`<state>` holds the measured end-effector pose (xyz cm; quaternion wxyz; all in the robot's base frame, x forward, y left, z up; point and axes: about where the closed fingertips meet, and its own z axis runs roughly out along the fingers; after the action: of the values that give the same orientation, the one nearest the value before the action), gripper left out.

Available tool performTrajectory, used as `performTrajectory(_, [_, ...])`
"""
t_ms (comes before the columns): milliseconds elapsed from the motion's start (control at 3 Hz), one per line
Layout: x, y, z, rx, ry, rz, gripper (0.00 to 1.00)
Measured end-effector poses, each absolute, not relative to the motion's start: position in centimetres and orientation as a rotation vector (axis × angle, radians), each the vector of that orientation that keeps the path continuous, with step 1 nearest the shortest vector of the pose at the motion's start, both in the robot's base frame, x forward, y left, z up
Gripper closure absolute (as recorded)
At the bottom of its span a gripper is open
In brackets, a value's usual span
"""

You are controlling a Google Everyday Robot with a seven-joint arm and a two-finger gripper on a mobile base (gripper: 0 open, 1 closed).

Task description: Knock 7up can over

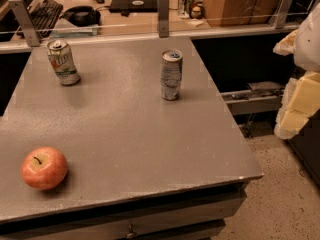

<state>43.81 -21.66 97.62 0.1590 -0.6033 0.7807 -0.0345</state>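
The 7up can is white with green lettering and a silver top. It stands upright, leaning slightly, at the far left of the grey table. My gripper is at the right edge of the view, off the table's right side and above the floor. It is far from the can. Only pale, blurred arm and gripper parts show.
A dented silver-grey can with a blue top stands upright near the table's far right. A red apple sits at the front left. A glass barrier with metal posts lines the far edge, with a desk, keyboard and boxes behind.
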Motion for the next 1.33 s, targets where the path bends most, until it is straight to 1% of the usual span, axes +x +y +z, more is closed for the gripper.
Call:
performTrajectory(333, [43.8, -21.7, 97.6, -1.725, 2.231, -0.099, 0.0])
performTrajectory(667, [46.7, -18.5, 96.9, -1.745, 2.148, -0.04, 0.0])
performTrajectory(1000, [52.9, -10.6, 96.1, -1.796, 1.957, 0.088, 0.0])
performTrajectory(1333, [57.3, -4.0, 96.3, -1.83, 1.806, 0.14, 0.0])
